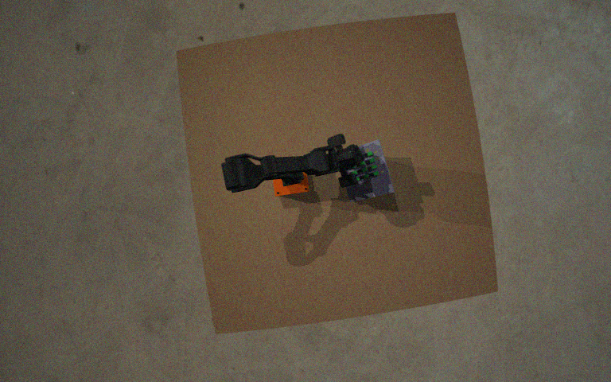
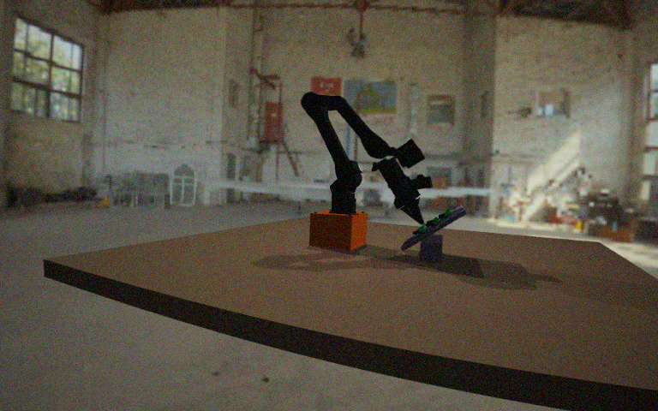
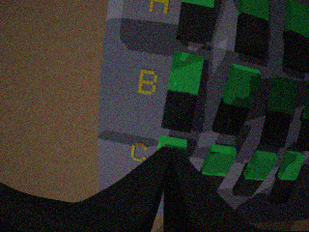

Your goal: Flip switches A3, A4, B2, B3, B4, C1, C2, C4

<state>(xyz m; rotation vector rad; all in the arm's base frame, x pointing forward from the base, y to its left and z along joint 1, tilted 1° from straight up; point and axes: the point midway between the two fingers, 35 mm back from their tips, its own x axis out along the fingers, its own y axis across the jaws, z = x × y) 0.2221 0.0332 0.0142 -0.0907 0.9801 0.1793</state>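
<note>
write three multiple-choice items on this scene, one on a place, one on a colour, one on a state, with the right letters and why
1. Where is the hand's tip?
A) over the orange base
B) at the row C switch nearest the printed letter
C) at the row A switches

2. What colour are the printed row letters?
A) yellow
B) red
C) white

3. How do the hand's fingers stand?
A) wide apart
B) around a switch
C) shut together

1 B: the wrist view shows the hand at that switch.
2 A: the letter B reads yellow on the panel.
3 C: the fingertips meet with nothing between.
</note>
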